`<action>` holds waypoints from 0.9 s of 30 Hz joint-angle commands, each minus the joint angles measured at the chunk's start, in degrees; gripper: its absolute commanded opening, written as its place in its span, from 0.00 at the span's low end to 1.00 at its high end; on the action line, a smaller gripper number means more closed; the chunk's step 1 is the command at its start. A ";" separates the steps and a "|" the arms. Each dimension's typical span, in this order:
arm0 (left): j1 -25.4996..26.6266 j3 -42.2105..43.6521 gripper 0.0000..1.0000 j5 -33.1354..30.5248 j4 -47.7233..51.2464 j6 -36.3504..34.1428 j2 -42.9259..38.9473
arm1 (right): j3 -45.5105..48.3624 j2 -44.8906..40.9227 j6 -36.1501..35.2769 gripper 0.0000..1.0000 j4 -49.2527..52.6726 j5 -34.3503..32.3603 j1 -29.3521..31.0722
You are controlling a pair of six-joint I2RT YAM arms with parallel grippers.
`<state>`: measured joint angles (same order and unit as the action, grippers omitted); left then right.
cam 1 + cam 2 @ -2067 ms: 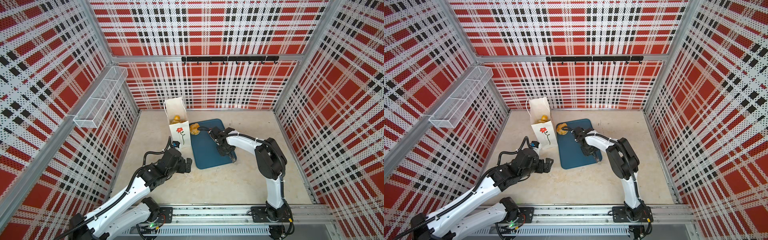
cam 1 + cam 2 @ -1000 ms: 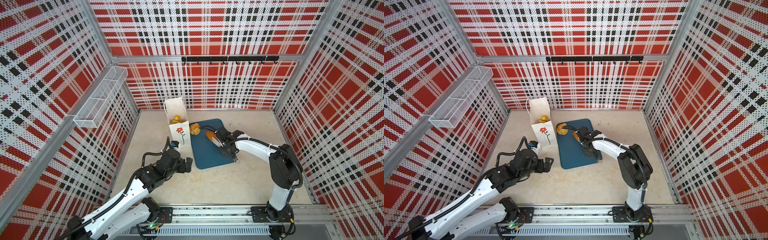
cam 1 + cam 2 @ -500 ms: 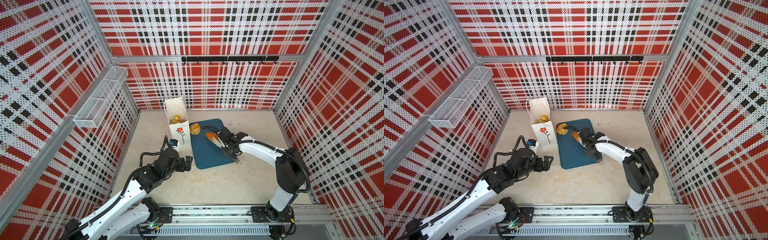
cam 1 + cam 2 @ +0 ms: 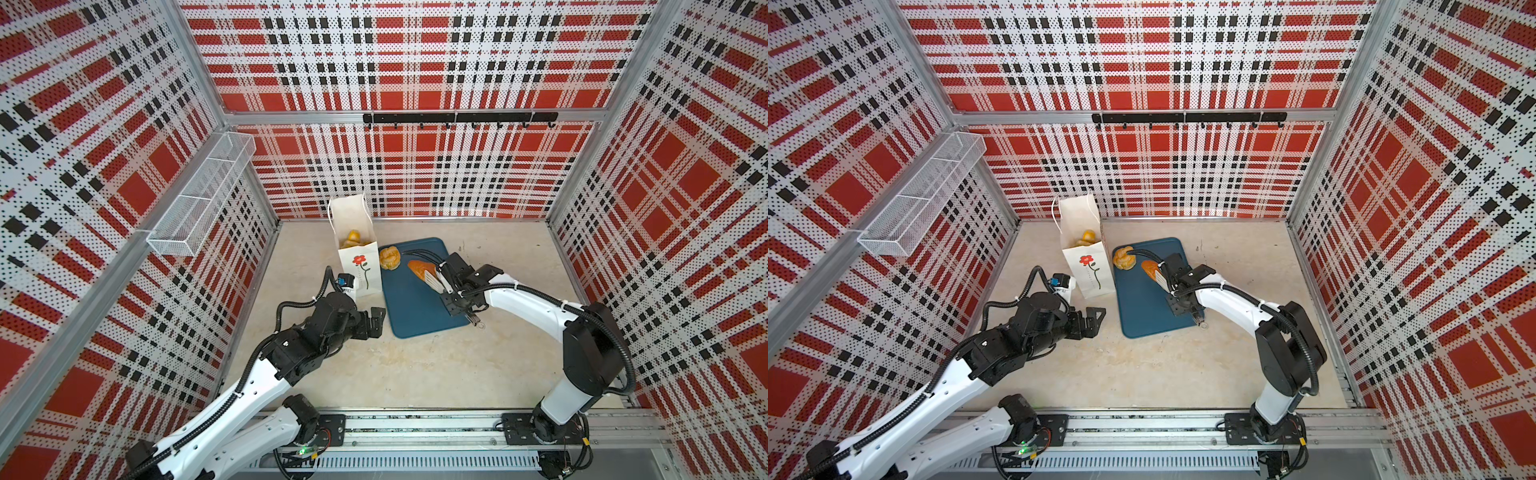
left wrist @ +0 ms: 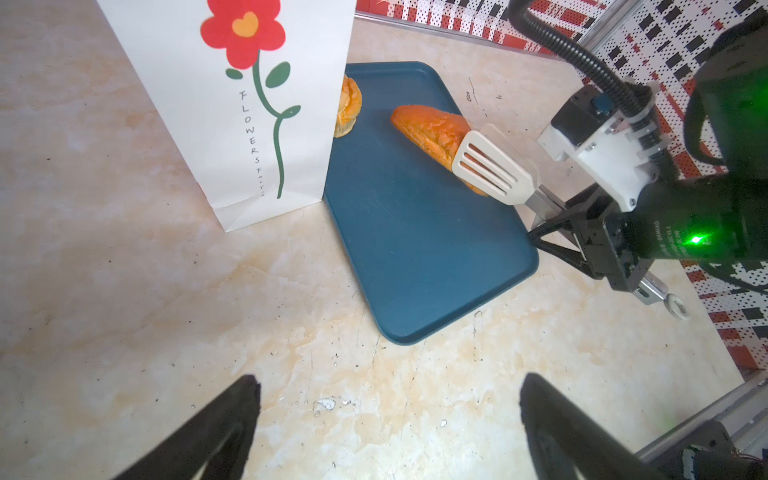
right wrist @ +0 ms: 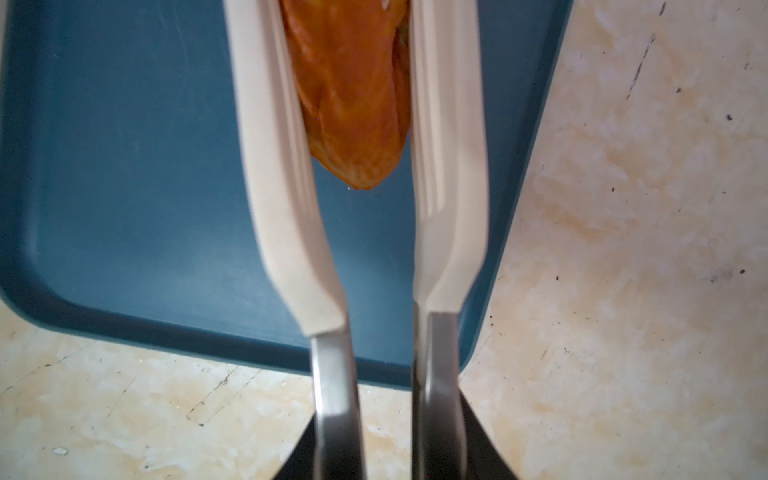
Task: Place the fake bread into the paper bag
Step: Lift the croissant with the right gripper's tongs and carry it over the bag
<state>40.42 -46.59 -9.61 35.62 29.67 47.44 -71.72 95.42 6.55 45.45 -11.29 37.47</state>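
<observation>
Across the worktop [image 4: 415,365], the right arm [image 4: 532,303] had swung its elbow outward and drawn back from the paper bag [image 4: 361,274] along the blue tray [image 4: 411,307]. Its pincer [image 4: 457,301] stayed pinched on the tongs [image 5: 492,174], whose blades now clasped the orange-brown loaf [image 5: 428,126]. The pick looked made, leaving the carry to the bag. The left pincer [image 4: 377,322] hung spread and empty near the bag. A golden bun [image 4: 390,257] waited on the tray. The bag's depth was hidden; only yellow pastries [image 4: 353,239] showed at its mouth. Whether the loaf had cleared the tray was unclear.
</observation>
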 commanded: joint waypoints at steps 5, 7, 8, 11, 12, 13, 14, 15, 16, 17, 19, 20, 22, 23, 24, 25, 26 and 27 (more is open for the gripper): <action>-0.13 -2.85 0.99 -0.22 0.55 -1.47 1.00 | 1.15 -5.06 0.16 0.34 -3.88 2.87 -0.22; -0.09 -2.91 0.99 -0.48 0.42 -1.70 0.91 | 1.23 -5.67 0.43 0.34 -3.88 3.10 -0.10; -0.14 -3.14 0.99 -0.68 0.42 -2.01 0.90 | 1.31 -6.04 0.52 0.34 -3.92 3.33 -0.05; -0.14 -3.85 0.99 -0.81 0.50 -2.79 1.30 | 1.80 -7.03 0.91 0.34 -4.21 3.73 0.21; -0.17 -4.14 0.99 -0.99 0.51 -3.03 1.35 | 1.85 -7.38 1.07 0.34 -4.36 3.82 0.20; -0.21 -4.42 0.99 -0.97 0.60 -3.18 1.52 | 1.99 -7.73 1.26 0.34 -4.56 3.95 0.29; -0.25 -4.80 0.99 -1.07 0.69 -3.42 1.69 | 2.11 -8.09 1.40 0.34 -4.73 4.08 0.32; -0.21 -5.00 0.99 -1.03 0.73 -3.61 1.78 | 2.11 -8.35 1.53 0.34 -4.84 4.24 0.46; -0.24 -5.22 0.99 -1.03 0.78 -3.70 1.79 | 2.13 -8.65 1.69 0.34 -4.93 4.50 0.49; -0.29 -5.33 0.99 -1.03 0.79 -3.89 1.87 | 2.18 -9.04 1.87 0.34 -5.04 4.66 0.64; -0.43 -5.54 1.00 -1.04 0.86 -4.09 1.91 | 1.92 -9.61 2.12 0.34 -5.11 4.87 0.83; -0.52 -5.70 0.99 -1.03 0.99 -4.21 1.87 | 1.86 -9.96 2.20 0.34 -5.03 4.92 0.88; -0.63 -5.97 0.99 -1.03 1.30 -4.51 1.95 | 1.59 -10.63 2.40 0.34 -4.94 5.05 1.03; -0.77 -6.16 0.99 -1.03 1.49 -4.67 1.87 | 1.38 -10.94 2.42 0.34 -4.85 5.09 1.18; -0.91 -6.34 0.99 -1.01 1.65 -4.78 1.91 | 1.32 -11.29 2.44 0.34 -4.85 5.14 1.27; -1.04 -6.52 0.99 -1.03 1.87 -4.99 1.81 | 1.24 -11.60 2.60 0.34 -4.72 5.25 1.22; -1.25 -6.67 0.99 -0.94 2.07 -5.13 1.78 | 1.08 -11.86 2.63 0.34 -4.67 5.23 1.36; -1.48 -6.81 0.99 -0.85 2.17 -5.28 1.63 | 0.98 -12.14 2.64 0.34 -4.54 5.30 1.41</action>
<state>39.66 -51.40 -9.56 36.64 25.50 49.36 -69.52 86.11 8.58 44.21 -6.44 38.50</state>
